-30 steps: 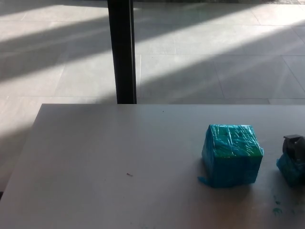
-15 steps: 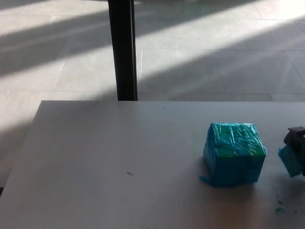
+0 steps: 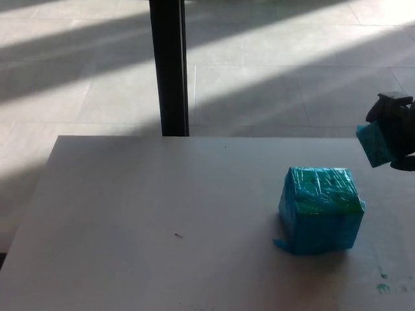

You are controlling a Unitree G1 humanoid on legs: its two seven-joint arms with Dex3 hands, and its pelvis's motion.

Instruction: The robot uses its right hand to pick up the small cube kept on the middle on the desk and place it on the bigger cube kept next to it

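Note:
The bigger cube (image 3: 321, 209), wrapped in teal plastic, sits on the grey desk (image 3: 142, 220) right of centre. My right hand (image 3: 395, 126) is at the picture's right edge, raised above the desk and up-right of the bigger cube. It is shut on the small teal cube (image 3: 373, 144), which hangs in the air clear of the big one. Only the black fingers and part of the hand show; the arm is cut off by the frame. My left hand does not show.
A black post (image 3: 170, 68) stands behind the desk's far edge. Tiled floor with sun stripes lies beyond. A few teal specks (image 3: 382, 285) mark the desk near the right front. A tiny dark speck (image 3: 177, 235) lies mid-desk.
My right hand has lifted the small cube from desk level at the right edge up to above the height of the bigger cube's top. The bigger cube has stayed put.

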